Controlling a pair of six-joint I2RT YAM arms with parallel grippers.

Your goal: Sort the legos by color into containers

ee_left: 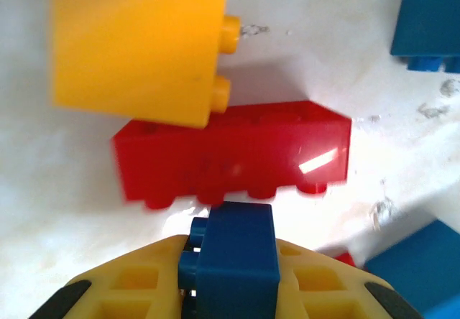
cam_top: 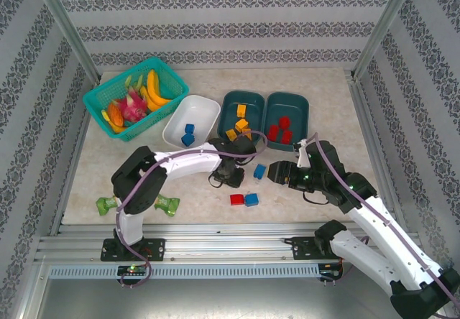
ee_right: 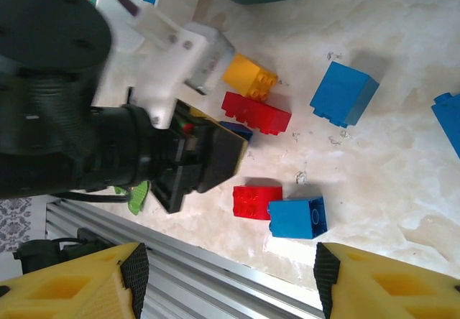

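Where the left tool [ee_left: 233,261] sits low over the marbled tabletop [ee_left: 57,211], it is clenched on a small blue brick [ee_left: 237,233]. That brick's far end lies just short of the long red brick [ee_left: 230,157] (touching or a hair apart, I cannot tell). A yellow brick [ee_left: 136,53] lies on its side against the far edge of the long red brick. To the right of the long red brick lies a loose blue brick [ee_right: 343,93]; nearer the arm bases than it, a small red brick [ee_right: 256,202] touches a blue cube [ee_right: 297,217]. The right tool [ee_right: 230,279] hangs on that same right side, fingers spread wide, gripping nothing.

Seen from above, the left arm [cam_top: 180,162] folds at the elbow and reaches low to the right; the right arm [cam_top: 374,218] bends leftward.

Beyond the long red brick stand three smooth, round-cornered tubs: a white tub [cam_top: 201,109] with blue bricks, a middle teal tub [cam_top: 228,102] with orange-yellow ones, and a right teal tub [cam_top: 296,107] with red ones. The bricks are glossy and round-studded; the tool fingers are yellow with black pads.
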